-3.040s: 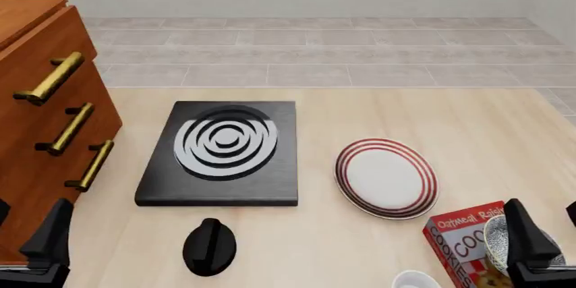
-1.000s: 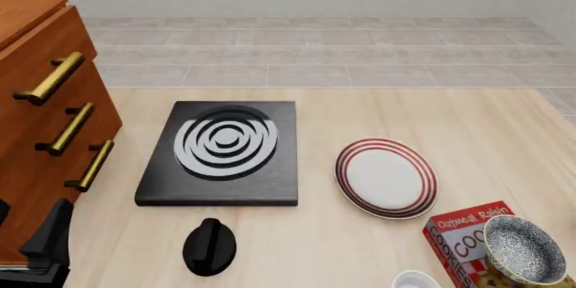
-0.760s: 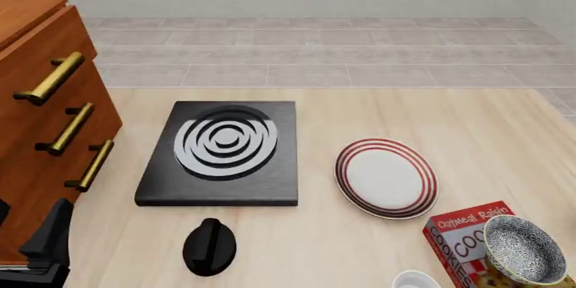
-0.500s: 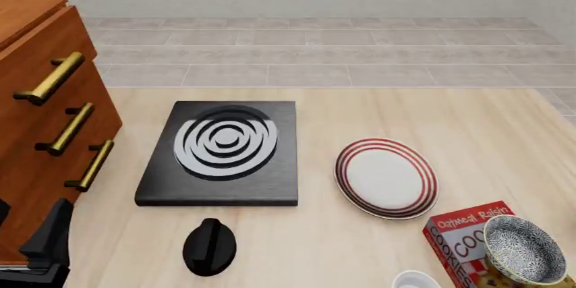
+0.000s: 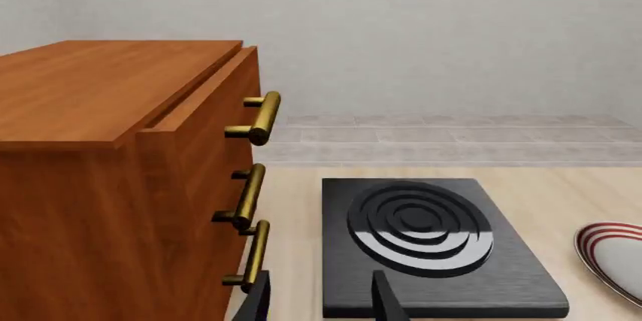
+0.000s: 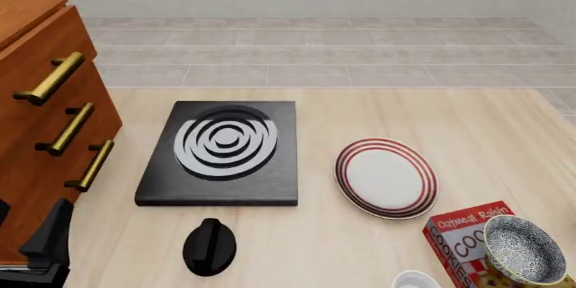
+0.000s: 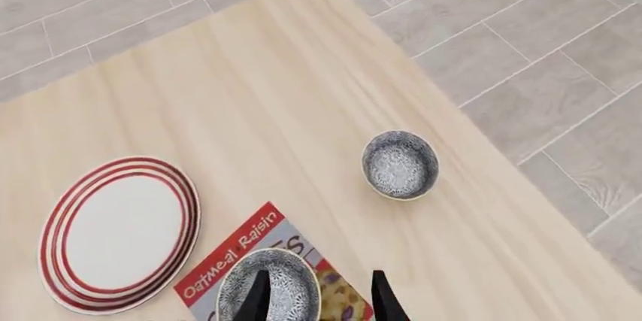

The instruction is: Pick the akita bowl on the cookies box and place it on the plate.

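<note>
The akita bowl (image 6: 525,249) (image 7: 269,285), speckled inside with a tan rim, sits on the red cookies box (image 6: 461,239) (image 7: 243,249) at the table's front right corner. Left of the box and farther back lies the plate (image 6: 385,177) (image 7: 119,232), white with red rings and nothing on it. My right gripper (image 7: 319,302) hangs open high above the box and bowl, touching neither; it does not show in the front view. At the front left, beside the cabinet, my left gripper (image 5: 321,304) is open and holds nothing.
A black slab (image 6: 221,152) with grey-white rings lies left of the plate, a black knob (image 6: 210,246) in front of it. A wooden drawer cabinet (image 6: 40,119) fills the left side. A second speckled bowl (image 7: 401,164) rests near the table's right edge. A white round object (image 6: 416,280) sits beside the box.
Three seconds ago my right gripper stood low at the bowl in the front view; it has since left that view. Nothing has moved over the last second.
</note>
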